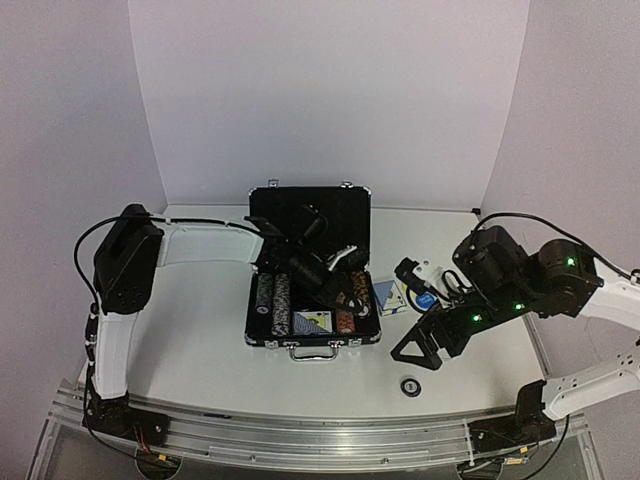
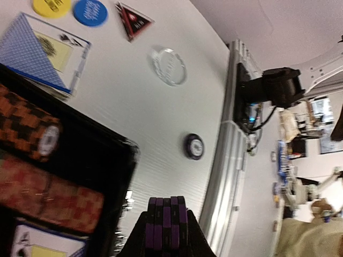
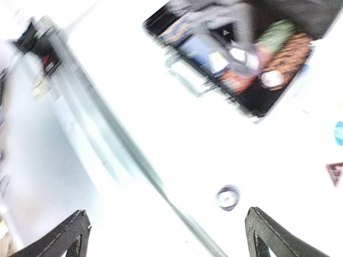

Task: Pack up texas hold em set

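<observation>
In briefcase [image 1: 345, 215], chip rows [image 1: 280, 305], deck [image 1: 314, 321], L fingers [image 2: 138, 242] on purple chips [image 2: 167, 222]

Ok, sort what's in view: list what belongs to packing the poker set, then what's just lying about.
Job in hand:
briefcase
chip rows inside it
deck
yellow disc
blue disc
triangle button
clear disc
loose chip
purple chips in the left gripper

Just lying about:
rail at the table edge
room clutter beyond it
</observation>
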Available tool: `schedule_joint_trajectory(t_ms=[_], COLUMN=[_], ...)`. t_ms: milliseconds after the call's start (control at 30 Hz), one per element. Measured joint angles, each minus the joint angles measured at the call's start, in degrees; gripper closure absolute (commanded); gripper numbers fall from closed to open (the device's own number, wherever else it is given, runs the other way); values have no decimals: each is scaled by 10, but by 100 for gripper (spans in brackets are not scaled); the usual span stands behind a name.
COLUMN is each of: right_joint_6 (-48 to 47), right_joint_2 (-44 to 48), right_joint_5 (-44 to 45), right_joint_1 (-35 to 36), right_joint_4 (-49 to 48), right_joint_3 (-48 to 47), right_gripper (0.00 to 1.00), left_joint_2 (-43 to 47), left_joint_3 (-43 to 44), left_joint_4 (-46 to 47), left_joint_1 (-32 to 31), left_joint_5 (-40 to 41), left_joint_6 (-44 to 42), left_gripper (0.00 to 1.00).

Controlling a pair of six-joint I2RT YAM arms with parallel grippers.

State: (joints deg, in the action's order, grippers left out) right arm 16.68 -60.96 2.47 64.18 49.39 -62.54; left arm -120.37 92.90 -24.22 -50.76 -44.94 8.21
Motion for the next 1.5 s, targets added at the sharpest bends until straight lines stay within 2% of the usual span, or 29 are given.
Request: schedule_joint_trajectory(t_ms=[133,367,500,600,833,1000,1500], right_joint_6=[39,122,166,203,275,300,332], right_joint_2=[8,-55,-107,-133,-183,-222,-270], right_joint_5=[112,293,337,350,351,341,315], right_joint_1=[0,-15,-50,-76,-91,-95,-97], right_joint_4=[0,0,0,0,1,2,14], right_joint_3=[0,0,-5,-8,-11,-29,-63], right_gripper=[2,2,3,4,6,7,8], left_joint_2=[62,157,180,200,221,222,166], left_joint_3=[28,45,26,-29,-152,-199,-214], left_joint_4=[-62,-155,-212,-240,-268,-258,-206], left_joint_1=[-1,14,38,59,105,108,138], left_joint_5=[97,172,202,216,228,242,256], left_joint_6=[-169,-420,-521,-575,-629,-638,-632], left_gripper=[100,100,100,100,100,100,100])
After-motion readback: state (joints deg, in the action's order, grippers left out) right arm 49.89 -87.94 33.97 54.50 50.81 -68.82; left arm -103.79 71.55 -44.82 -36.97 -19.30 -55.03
